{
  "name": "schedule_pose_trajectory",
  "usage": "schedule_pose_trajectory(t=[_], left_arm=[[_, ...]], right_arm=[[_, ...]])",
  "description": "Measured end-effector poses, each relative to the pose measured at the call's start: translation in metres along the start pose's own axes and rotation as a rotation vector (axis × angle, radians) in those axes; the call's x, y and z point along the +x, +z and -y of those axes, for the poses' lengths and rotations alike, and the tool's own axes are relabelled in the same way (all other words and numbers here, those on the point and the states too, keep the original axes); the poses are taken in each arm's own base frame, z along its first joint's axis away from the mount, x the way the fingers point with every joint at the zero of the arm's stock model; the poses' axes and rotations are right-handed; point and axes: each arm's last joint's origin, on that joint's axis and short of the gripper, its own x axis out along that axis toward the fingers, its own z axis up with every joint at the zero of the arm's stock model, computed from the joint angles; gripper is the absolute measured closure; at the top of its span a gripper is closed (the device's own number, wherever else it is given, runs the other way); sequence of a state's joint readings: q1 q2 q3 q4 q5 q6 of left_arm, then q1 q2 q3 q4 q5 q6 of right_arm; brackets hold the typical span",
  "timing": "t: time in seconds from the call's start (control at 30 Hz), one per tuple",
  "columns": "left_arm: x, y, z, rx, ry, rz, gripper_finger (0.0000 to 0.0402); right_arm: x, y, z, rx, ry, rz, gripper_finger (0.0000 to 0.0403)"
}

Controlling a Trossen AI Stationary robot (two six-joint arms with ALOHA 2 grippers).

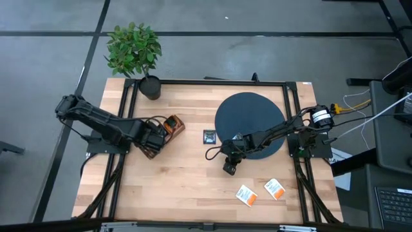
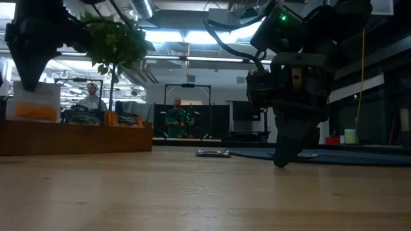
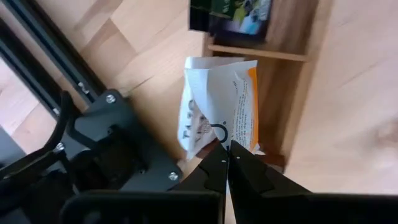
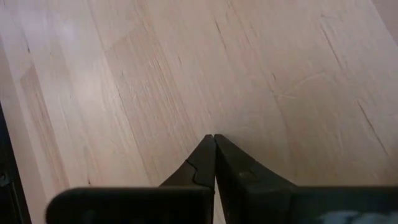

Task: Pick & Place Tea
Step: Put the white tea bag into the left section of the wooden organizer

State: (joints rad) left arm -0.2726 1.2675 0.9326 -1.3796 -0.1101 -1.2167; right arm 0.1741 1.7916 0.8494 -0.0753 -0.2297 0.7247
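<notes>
Sachets: two white-orange (image 1: 260,191); two dark (image 1: 209,136)

Two white-orange sachets (image 1: 246,195) (image 1: 275,189) near the table's (image 1: 180,187) front edge.

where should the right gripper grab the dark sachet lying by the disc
The dark sachet lies flat on the table, just clear of the left edge of the dark disc. Being thin, it probably offers only its edges: come straight down and pinch across two opposite sides. The right gripper, shut and empty, is nearest; the left gripper holds a white sachet.
</notes>
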Motion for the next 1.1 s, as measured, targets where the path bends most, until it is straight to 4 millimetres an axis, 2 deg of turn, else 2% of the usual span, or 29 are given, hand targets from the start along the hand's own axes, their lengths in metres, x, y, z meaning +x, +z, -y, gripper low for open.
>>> schedule_pose_trajectory(t=[0.5,0.9,1.1], left_arm=[[0.028,-0.003,-0.003,-0.008,0.042,0.016,0.0399],[0.031,-0.004,-0.004,0.042,0.063,0.032,0.0382],[0.031,-0.004,-0.004,0.041,0.056,0.018,0.0359]], right_arm=[[0.0,0.0,0.0,0.0,-0.001,0.0,0.0389],[0.0,0.0,0.0,0.0,-0.001,0.0,0.0389],[0.0,0.0,0.0,0.0,-0.001,0.0,0.0389]])
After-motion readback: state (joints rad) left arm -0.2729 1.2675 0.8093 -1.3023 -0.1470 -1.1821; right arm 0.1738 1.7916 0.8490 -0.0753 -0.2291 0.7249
